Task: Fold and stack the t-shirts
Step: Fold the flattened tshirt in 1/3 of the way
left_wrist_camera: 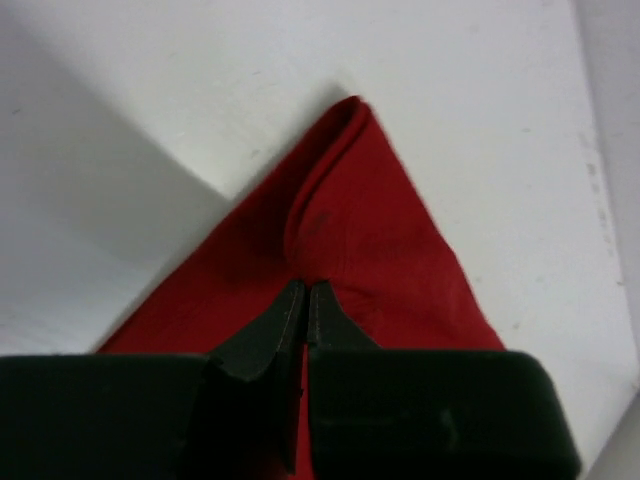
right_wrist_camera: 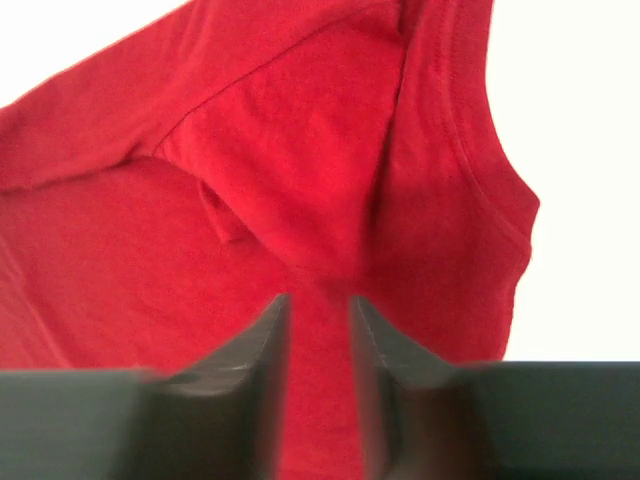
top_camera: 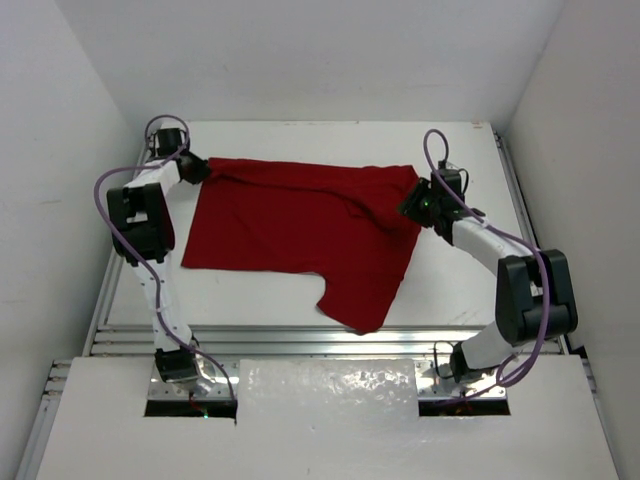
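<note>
Soft matt red cloth t-shirt (top_camera: pixel 290 225) on a smooth white table (top_camera: pixel 250 292).

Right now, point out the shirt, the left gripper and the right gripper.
shirt (top_camera: pixel 290 225): top view, middle of the spread fabric.
left gripper (left_wrist_camera: pixel 306 292): left wrist view, between its closed fingertips.
right gripper (right_wrist_camera: pixel 320 305): right wrist view, gap between its fingertips.

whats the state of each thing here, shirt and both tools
t-shirt: unfolded, spread on the table, one sleeve pointing toward the near edge
left tool: shut, pinching the shirt's far left corner
right tool: jaws parted at the far right corner, cloth showing in the gap, not clamped
</note>
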`<state>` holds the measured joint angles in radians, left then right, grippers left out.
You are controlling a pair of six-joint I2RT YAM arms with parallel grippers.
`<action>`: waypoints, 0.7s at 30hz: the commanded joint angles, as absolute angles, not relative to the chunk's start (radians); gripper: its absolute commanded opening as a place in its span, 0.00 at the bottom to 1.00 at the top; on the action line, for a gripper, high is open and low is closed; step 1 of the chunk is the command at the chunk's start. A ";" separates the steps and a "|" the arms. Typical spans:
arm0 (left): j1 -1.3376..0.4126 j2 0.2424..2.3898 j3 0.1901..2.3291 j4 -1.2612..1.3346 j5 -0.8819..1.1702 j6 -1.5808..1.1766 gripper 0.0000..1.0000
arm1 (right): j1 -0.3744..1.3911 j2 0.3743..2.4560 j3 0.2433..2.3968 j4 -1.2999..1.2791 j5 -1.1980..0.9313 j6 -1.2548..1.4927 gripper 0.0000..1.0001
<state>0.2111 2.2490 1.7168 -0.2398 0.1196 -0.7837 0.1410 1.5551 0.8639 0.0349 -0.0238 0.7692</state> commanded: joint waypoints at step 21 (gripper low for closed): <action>0.222 2.322 2.002 -0.262 0.067 -0.592 0.94 | -0.029 2.215 1.734 -0.178 -0.304 0.451 0.63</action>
<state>0.2119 2.2749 1.9659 -0.3130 0.0078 -0.6567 -0.0090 2.1727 1.5925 -0.1593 -0.1967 0.5133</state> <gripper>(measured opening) 0.945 0.646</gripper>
